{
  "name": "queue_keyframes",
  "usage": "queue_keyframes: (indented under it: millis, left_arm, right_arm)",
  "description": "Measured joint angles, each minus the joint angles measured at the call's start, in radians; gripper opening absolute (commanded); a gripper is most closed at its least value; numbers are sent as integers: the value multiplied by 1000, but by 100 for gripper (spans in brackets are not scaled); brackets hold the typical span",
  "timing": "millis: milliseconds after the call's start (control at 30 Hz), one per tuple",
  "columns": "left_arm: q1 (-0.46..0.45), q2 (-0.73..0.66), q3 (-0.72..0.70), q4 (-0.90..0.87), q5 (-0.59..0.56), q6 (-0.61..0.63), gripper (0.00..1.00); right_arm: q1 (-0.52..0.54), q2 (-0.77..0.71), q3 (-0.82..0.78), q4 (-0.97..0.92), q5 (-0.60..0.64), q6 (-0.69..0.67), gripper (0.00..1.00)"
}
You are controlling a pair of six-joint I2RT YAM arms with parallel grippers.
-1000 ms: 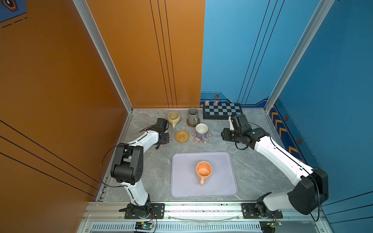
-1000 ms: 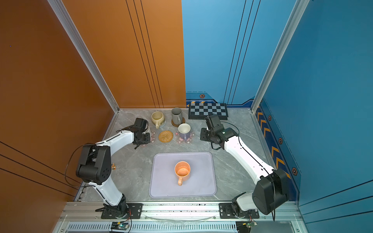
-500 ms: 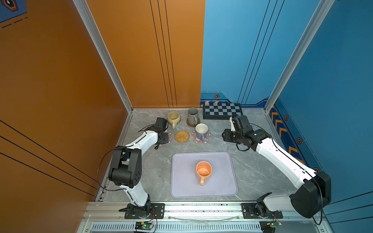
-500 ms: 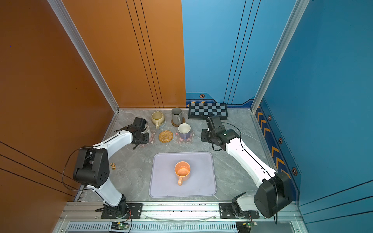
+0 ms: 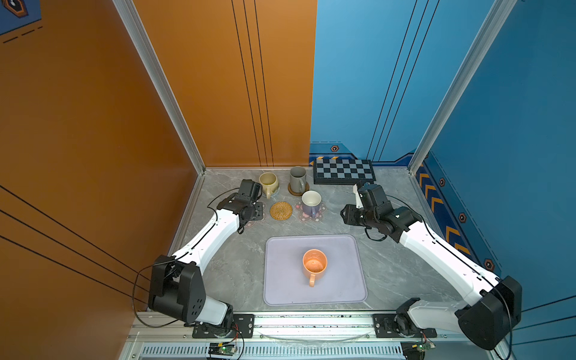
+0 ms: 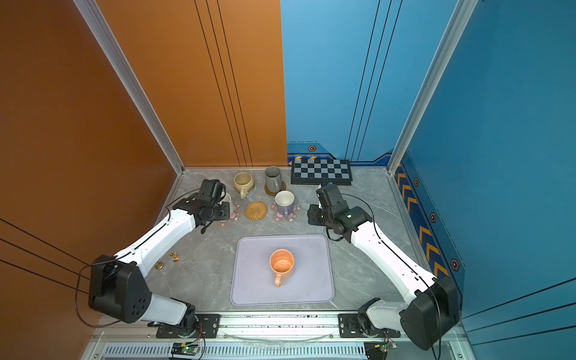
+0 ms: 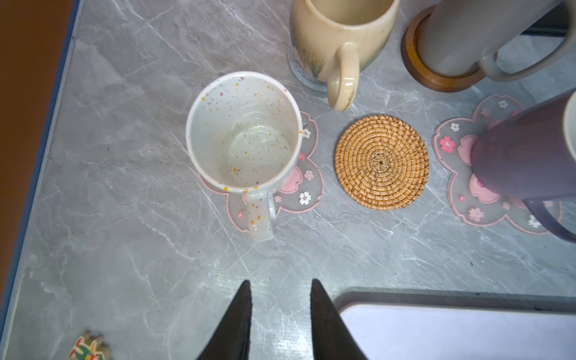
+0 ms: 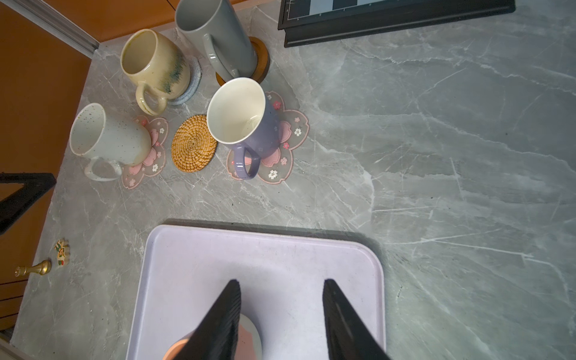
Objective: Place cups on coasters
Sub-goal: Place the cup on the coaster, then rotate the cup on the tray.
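Closest to me, the lavender tray [image 5: 311, 299], smooth and round-cornered, lies on the grey marbled counter [image 5: 389, 265]. The orange mug [image 5: 314, 265] stands upright on it, glossy, with its handle toward the near edge. Just past the tray's far edge hangs the right tool [image 8: 282, 286], its black ribbed jaws moderately apart with nothing between them. The left tool [image 7: 280, 286] hovers over bare counter just short of the white speckled mug [image 7: 243, 134], its jaws narrowly apart and empty.

That mug, flecked with coloured dots, stands on a pink flower-shaped coaster [image 7: 307, 190], a translucent mat printed with small blossoms. It seems set toward one side of the mat, though its own body hides the base. Beside it the tan rattan coaster [image 7: 381, 162], a tightly coiled round, lies bare. Next along, the lavender mug [image 8: 246, 124], white inside, stands on the second flower coaster [image 8: 293, 137].

Farther back, the rounded beige mug [image 8: 156, 62], its glaze streaked dark, sits on the grey spiral coaster [image 8: 193, 81]. The tall grey mug [image 8: 218, 34] stands on the brown ringed disc [image 8: 263, 56]. At the back wall lies the checkered board [image 5: 343, 171].
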Motion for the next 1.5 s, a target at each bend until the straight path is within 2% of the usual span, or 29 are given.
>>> queue_keyframes:
  millis: [200, 567, 800, 1000, 1167, 1333, 1500]
  left_arm:
    - [0, -108, -58, -37, -16, -18, 32]
    - [-2, -206, -152, -87, -14, -75, 33]
    - [-6, -274, -192, -102, 43, -105, 33]
    - [-32, -320, -243, -109, 66, -136, 34]
    - [-62, -321, -250, -112, 72, -160, 35]
    - [-101, -313, -250, -113, 62, -177, 35]
    - [-121, -311, -250, -113, 33, -195, 36]
  right_arm:
    - [56, -43, -24, -2, 36, 19, 46]
    - [201, -115, -76, -26, 117, 63, 46]
    - [286, -151, -111, -43, 134, 74, 51]
    - [460, -154, -140, -61, 136, 59, 52]
    - [539, -183, -169, -80, 146, 65, 52]
    - [621, -232, -204, -79, 177, 125, 51]
    - [721, -248, -271, -76, 239, 247, 51]
